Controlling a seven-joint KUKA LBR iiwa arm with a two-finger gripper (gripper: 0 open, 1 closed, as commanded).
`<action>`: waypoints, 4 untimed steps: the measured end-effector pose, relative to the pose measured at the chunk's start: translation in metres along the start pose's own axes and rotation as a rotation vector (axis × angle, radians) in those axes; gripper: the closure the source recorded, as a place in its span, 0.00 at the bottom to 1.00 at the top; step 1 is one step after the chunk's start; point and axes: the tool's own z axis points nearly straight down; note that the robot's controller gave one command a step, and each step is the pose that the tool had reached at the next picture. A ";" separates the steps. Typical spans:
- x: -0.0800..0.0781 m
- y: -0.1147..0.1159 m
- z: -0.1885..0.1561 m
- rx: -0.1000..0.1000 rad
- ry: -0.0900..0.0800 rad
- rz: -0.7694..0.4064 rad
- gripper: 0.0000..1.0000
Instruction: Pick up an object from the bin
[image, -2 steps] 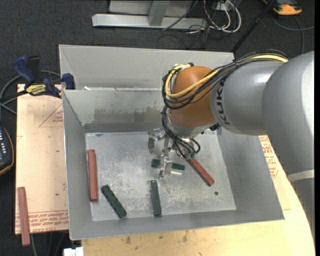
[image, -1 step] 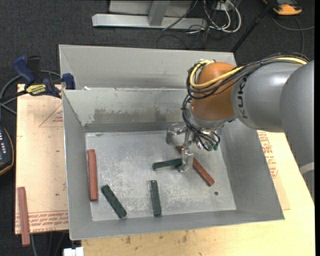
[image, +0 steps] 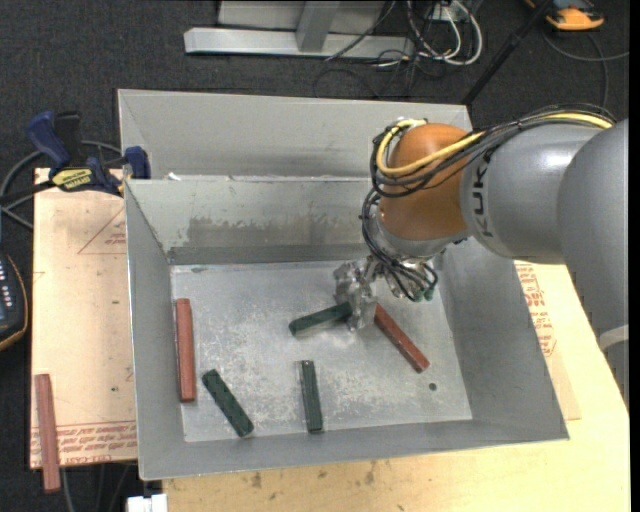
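Camera view from above: the claw (image: 354, 300) is seen low in the grey metal bin (image: 150, 300), close above its floor, under the orange cover (image: 425, 190) of the wrist. Directly at the claw the right end of a dark green stick (image: 318, 321) is met; this stick lies flat and runs out to the claw's left. Whether the claw is apart, together or clamped on that stick cannot be told, since its tip is masked by its own metal parts and by cables. Just to the claw's right and slightly below, a red-brown stick (image: 402, 339) is laid at a slant, its upper end near the claw. Below the claw and well apart from it, a second dark green stick (image: 312, 396) is found. Farther to the lower left lies a third green stick (image: 227, 403), and far to the left a long red-brown stick (image: 185, 350). The task is judged to be at the grasping stage: the descent appears done, but nothing is shown lifted. A firm closure, the lift and the clearing of the bin are judged to be left.
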 end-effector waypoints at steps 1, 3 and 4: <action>0.049 -0.006 -0.148 0.003 -0.007 -0.018 1.00; 0.096 0.004 -0.007 -0.002 0.011 0.132 0.00; 0.124 -0.125 -0.011 0.005 0.000 0.185 0.00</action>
